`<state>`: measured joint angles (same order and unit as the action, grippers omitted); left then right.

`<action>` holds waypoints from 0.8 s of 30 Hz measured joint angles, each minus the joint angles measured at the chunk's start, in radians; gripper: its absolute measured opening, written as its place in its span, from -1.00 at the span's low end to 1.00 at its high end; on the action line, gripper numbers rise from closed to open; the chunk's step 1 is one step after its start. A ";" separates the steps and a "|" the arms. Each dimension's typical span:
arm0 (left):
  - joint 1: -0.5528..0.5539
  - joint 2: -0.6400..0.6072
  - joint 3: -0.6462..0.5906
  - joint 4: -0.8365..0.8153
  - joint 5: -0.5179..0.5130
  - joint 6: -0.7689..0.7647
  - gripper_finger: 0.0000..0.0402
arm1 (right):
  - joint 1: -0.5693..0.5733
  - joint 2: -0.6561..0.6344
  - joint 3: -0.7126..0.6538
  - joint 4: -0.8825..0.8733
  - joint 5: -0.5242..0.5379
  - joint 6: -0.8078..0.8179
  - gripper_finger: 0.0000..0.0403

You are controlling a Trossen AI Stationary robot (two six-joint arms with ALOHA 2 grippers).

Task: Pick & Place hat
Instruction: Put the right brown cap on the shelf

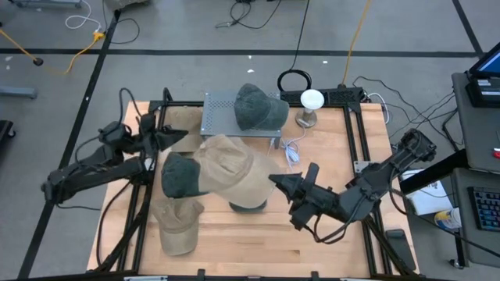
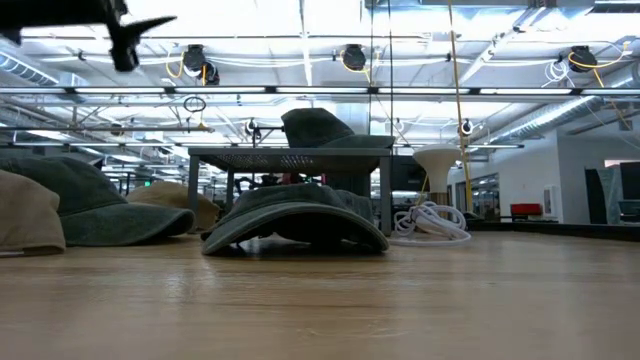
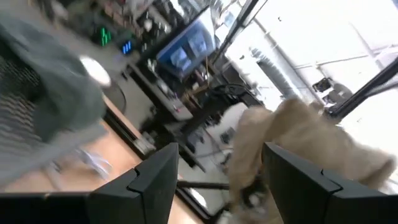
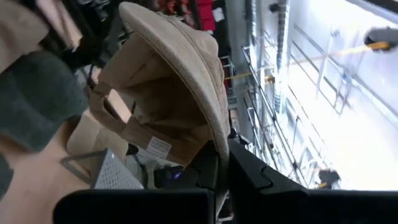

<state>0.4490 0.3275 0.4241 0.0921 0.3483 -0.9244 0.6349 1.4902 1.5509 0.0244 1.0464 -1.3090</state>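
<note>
High view, from the left: the left hand [image 1: 173, 139] sits open and empty at the left edge of the surface [image 1: 312, 242], its fingers pointing inward toward the tan hat [image 1: 230, 168]. In the left wrist view the two dark fingers [image 3: 155, 180] stand well apart with nothing between them, and the tan hat shows ahead of them, off to one side and clear of both.

A green hat [image 1: 181, 173] lies just below that hand on the surface, and a second tan hat [image 1: 178, 226] lies nearer the front edge. A grey stand [image 1: 238, 115] at the back carries another green hat [image 1: 258, 107].

The tan hat is lifted, held by its edge in the right hand [image 1: 280, 181], which is closed tight on it. The right wrist view shows the fabric pinched between the closed fingers [image 4: 245, 171], the crown hanging away from them with the hollow inside and its label facing the camera. From this hand the hat spreads leftward, toward the other arm; a further green hat [image 1: 248, 206] lies partly beneath it.

The right arm alone has the hat, so placing looks to be its job: the stand lies beyond the hat, up and left of the hand. The left hand is near enough to take it, though nothing shows it must.
</note>
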 joint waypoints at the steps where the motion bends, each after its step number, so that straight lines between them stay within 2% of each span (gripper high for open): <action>1: -0.006 0.039 0.039 -0.010 0.011 -0.029 0.18 | 0.003 0.000 0.000 -0.023 0.000 -0.011 -0.96; 5: -0.036 0.188 0.181 -0.061 0.049 -0.106 0.18 | 0.015 0.000 0.000 -0.101 0.001 -0.051 -0.96; 14: -0.118 0.463 0.464 -0.248 0.095 -0.080 0.18 | 0.061 0.000 0.000 -0.197 0.028 -0.108 -0.97; 21: -0.179 0.560 0.631 -0.512 0.095 -0.026 0.18 | 0.074 -0.018 0.000 -0.231 0.104 -0.044 -0.97; 24: -0.218 0.580 0.668 -0.540 0.068 -0.044 0.18 | 0.075 -0.026 0.000 -0.230 0.103 -0.042 -0.97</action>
<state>0.2314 0.9075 1.0922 -0.4480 0.4160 -0.9682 0.7101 1.4646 1.5505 -0.2060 1.1497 -1.3510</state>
